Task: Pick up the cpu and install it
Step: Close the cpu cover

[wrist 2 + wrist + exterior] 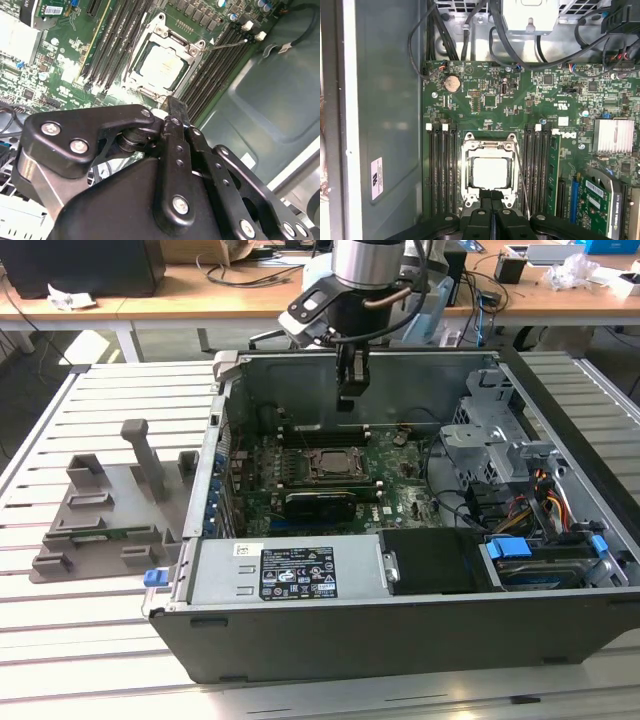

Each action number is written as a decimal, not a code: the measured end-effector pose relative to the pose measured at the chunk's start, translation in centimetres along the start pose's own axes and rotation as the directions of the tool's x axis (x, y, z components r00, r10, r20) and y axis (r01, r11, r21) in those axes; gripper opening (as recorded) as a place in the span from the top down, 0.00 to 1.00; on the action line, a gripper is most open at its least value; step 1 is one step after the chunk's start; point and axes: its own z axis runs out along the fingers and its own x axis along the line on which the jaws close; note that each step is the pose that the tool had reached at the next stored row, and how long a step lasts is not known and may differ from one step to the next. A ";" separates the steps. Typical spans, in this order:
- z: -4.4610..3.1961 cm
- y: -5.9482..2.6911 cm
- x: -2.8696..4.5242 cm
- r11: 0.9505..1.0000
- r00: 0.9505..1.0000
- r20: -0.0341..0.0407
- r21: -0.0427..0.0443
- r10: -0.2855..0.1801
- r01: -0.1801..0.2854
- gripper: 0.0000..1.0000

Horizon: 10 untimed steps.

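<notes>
The cpu [492, 172] lies flat inside the square socket frame [489, 145] on the green motherboard, its dull silver top facing up. It also shows in the second wrist view as the cpu [160, 67] and in the exterior view as the cpu [331, 464], in the middle of the open computer case. My gripper [351, 392] hangs above the board, just behind the socket and clear of the chip. In both wrist views the black fingers [491, 196] are pressed together with nothing between them, and the gripper [176, 106] sits just off the socket's edge.
The case walls [225, 430] ring the board. Memory slots [442, 165] flank the socket on both sides. A drive cage [490, 440] and cables [545, 495] fill the exterior view's right. A grey fixture plate with posts [105, 510] stands on the slatted table at the exterior view's left.
</notes>
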 end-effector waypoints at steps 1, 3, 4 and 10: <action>-0.17 -0.01 0.00 1.000 1.000 0.000 0.000 0.000 0.000 0.89; -0.33 -0.02 0.01 1.000 1.000 0.000 0.000 0.000 0.000 0.89; -0.33 -0.02 0.01 1.000 1.000 0.000 0.000 0.000 0.000 0.89; -0.36 -0.02 0.01 1.000 1.000 0.000 0.000 0.000 0.000 0.89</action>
